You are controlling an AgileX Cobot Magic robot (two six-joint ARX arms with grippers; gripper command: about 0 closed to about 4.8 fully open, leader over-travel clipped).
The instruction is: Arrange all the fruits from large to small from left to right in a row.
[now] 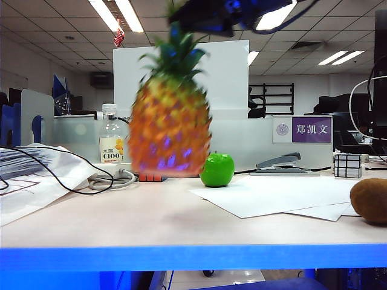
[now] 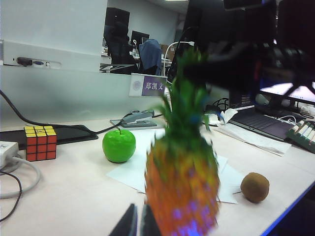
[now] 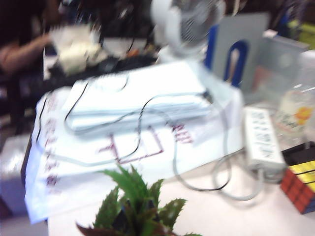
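The pineapple is held aloft by its crown in the right pincer, left of the apple; the kiwi lies far right. Only setting it down remains, seemingly. The left pincer, pressed together, idles near.

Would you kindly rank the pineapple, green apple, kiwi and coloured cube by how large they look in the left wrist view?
1. Pineapple, by far, though it hangs nearest the camera.
2. Green apple and coloured cube: too alike to rank.
3. Kiwi, smallest.
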